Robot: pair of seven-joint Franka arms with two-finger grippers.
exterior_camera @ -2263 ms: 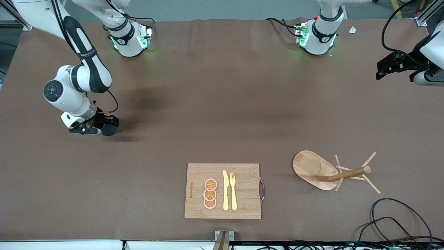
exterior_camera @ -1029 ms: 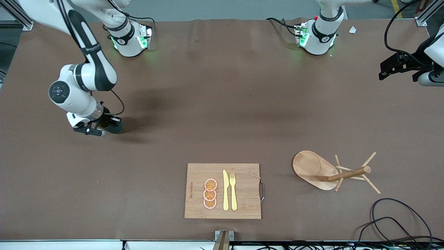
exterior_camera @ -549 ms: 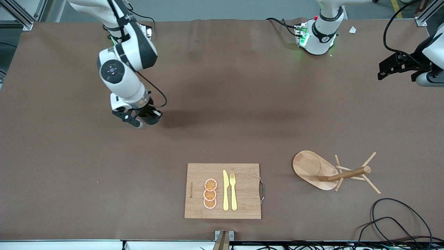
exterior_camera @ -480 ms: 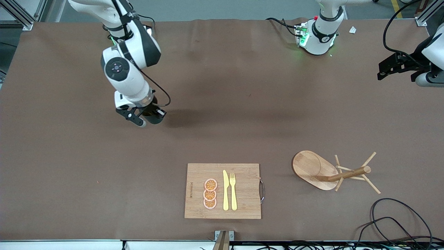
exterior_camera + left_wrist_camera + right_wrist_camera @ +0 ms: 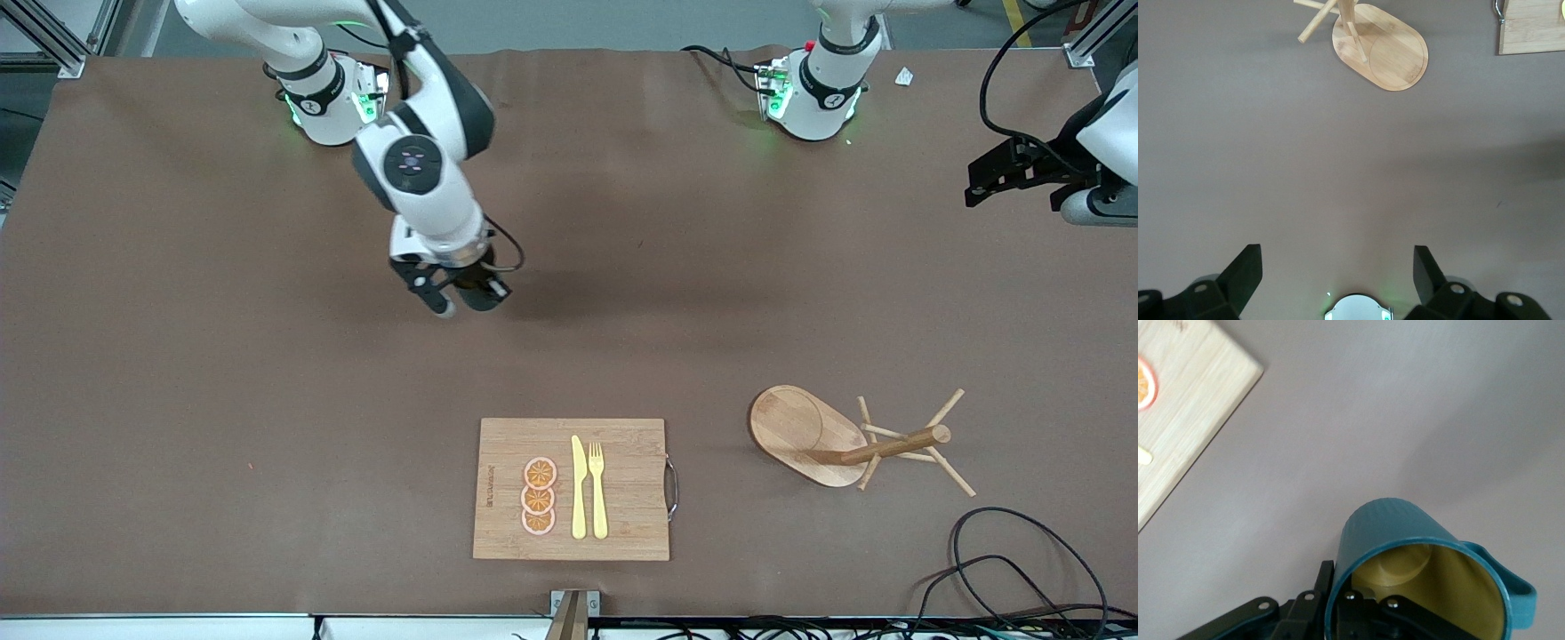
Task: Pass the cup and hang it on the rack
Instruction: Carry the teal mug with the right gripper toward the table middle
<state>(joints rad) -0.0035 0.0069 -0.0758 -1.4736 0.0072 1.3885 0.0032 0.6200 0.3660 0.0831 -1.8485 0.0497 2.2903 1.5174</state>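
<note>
between right fingers (image 5: pixel 1351 603): cup wall (image 5: pixel 1388 527)

Bare table (image 5: pixel 622 338) is lying open between the two arms — nothing is standing there. Nearer the front camera, the cutting board (image 5: pixel 571 489) and the rack (image 5: pixel 845 440) — its pegs sticking outward — are blocking low passes.

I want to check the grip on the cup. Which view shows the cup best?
The right wrist view: the cup is at the lower right, ochre inside and handle clear, with the right hand gripping its rim. The front view shows only a dark shape; the left wrist view shows none of it.
</note>
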